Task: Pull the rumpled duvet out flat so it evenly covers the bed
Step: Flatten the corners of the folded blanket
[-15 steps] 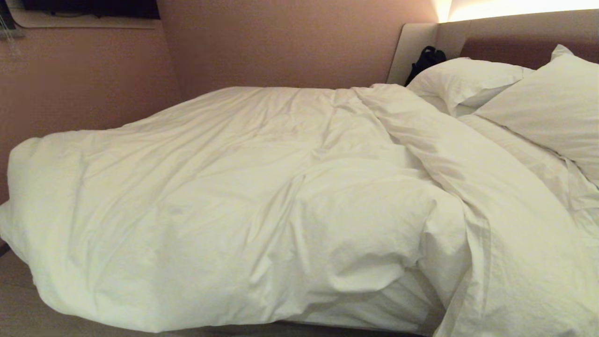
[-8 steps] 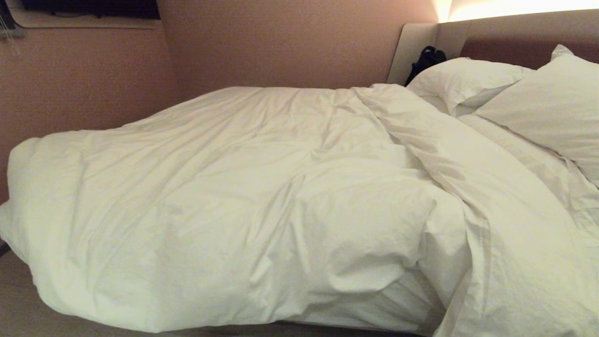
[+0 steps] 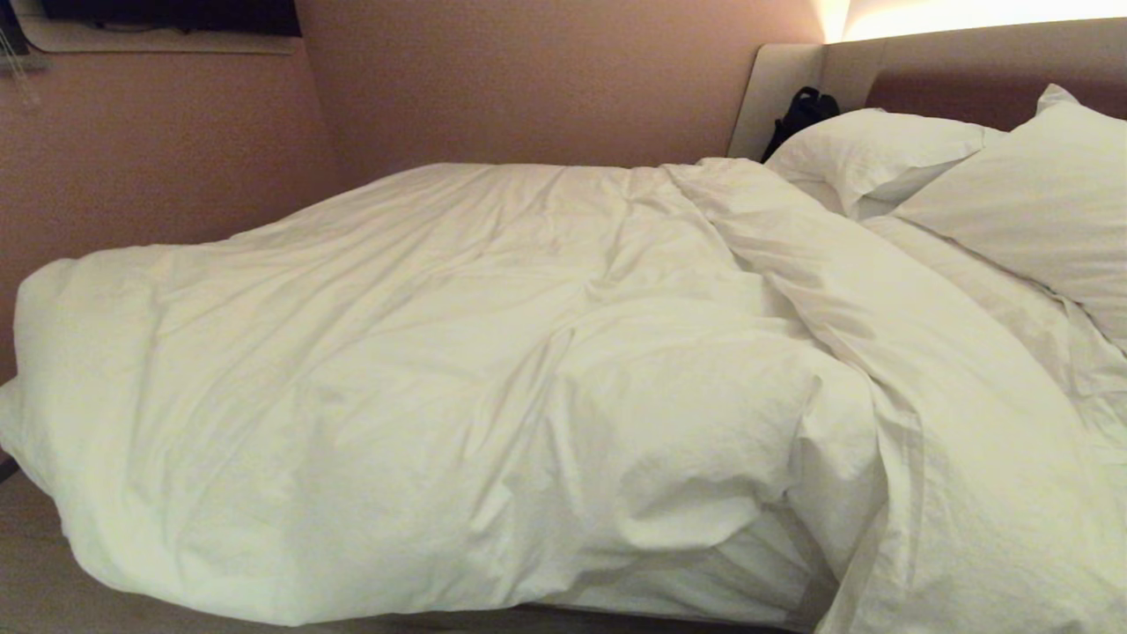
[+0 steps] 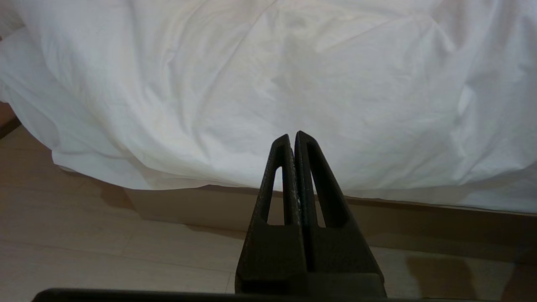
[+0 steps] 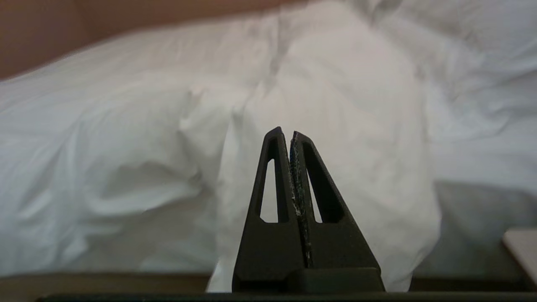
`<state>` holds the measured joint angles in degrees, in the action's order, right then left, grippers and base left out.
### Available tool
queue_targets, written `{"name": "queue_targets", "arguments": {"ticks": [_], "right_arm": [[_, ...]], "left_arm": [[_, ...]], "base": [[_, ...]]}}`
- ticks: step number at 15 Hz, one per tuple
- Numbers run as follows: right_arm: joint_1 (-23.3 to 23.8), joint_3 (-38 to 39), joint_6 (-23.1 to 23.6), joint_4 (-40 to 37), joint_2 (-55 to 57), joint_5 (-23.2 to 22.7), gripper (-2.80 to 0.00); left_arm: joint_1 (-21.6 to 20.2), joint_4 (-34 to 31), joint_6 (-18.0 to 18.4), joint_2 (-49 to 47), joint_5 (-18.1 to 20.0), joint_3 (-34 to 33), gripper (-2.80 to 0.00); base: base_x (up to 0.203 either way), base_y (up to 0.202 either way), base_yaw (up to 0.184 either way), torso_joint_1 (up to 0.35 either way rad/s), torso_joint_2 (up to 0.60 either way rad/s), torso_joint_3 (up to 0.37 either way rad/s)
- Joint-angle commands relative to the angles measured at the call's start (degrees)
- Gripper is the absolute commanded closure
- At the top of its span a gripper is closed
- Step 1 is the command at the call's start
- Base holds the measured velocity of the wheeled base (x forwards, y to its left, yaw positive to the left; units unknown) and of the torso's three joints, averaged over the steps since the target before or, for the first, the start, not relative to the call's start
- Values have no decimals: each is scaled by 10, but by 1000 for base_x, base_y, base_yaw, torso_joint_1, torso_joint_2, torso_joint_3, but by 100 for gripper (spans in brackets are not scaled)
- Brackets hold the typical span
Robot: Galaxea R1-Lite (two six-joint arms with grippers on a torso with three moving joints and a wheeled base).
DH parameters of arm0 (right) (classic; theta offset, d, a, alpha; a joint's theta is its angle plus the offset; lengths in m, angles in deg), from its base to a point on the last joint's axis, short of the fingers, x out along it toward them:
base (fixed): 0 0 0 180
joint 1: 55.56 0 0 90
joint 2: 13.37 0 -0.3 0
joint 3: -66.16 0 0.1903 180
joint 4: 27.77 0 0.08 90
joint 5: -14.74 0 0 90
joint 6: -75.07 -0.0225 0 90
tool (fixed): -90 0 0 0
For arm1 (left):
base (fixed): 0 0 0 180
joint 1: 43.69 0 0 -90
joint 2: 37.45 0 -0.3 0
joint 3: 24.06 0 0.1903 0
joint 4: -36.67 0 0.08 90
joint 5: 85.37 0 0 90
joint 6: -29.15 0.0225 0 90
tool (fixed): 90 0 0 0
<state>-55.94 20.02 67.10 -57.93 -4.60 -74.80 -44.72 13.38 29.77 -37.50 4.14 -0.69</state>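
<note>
My left claw (image 4: 293, 135) is pinched closed on nothing, low at the near side of the bed (image 3: 264, 627), its tips aimed at the duvet (image 3: 458, 387) where the hem overhangs the base (image 4: 251, 209). My right claw (image 5: 289, 133) is closed and empty too, facing the tall fold (image 5: 335, 167) that spills over the near edge. Neither arm shows from my head.

The duvet lies on the bed but not square. From my head, its bulk sits from the centre out to 9 o'clock, bunched in a fat hump at the foot, while a long ridge (image 3: 845, 317) runs from about 12 o'clock, near the pillows (image 3: 1012, 194), down to 5 o'clock. The long axis reads to me as slewed: it runs 9 to 3 across my view along the bed, but the head end is folded back on the diagonal, leaving bare sheet (image 3: 995, 264) below the pillows.

What could go wrong, as I judge it:
- Both claws must part first; pushing in closed would only dent the puff.
- A shallow pinch may catch just the cover, so the filling lags and the cloth slips out.
- Pulling toward me instead of toward the pillows would drag more over the near side and onto the floor (image 4: 84, 251).
- Tugging one corner alone would twist it further.
- A hard pull toward 3 o'clock could shove the pillows.
</note>
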Motion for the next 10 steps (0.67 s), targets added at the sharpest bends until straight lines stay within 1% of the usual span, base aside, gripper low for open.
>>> {"name": "queue_targets", "arguments": {"ticks": [1, 3, 4, 6, 7, 10], "right_arm": [[-13, -19, -22, -46, 70, 0, 0], [-65, -29, -45, -48, 104, 8, 0], [-94, -37, -52, -49, 121, 21, 0], [-134, -75, -58, -49, 168, 71, 0], [-141, -103, -60, -49, 188, 90, 0], [-144, -201, -61, -54, 259, 137, 0]], "left_arm": [[0, 0, 0, 0, 0, 0, 0], [0, 0, 0, 0, 0, 0, 0], [0, 0, 0, 0, 0, 0, 0], [0, 0, 0, 0, 0, 0, 0], [0, 0, 0, 0, 0, 0, 0], [0, 0, 0, 0, 0, 0, 0]], "base": [[0, 0, 0, 0, 0, 0], [0, 0, 0, 0, 0, 0], [0, 0, 0, 0, 0, 0], [0, 0, 0, 0, 0, 0], [0, 0, 0, 0, 0, 0], [0, 0, 0, 0, 0, 0]]}}
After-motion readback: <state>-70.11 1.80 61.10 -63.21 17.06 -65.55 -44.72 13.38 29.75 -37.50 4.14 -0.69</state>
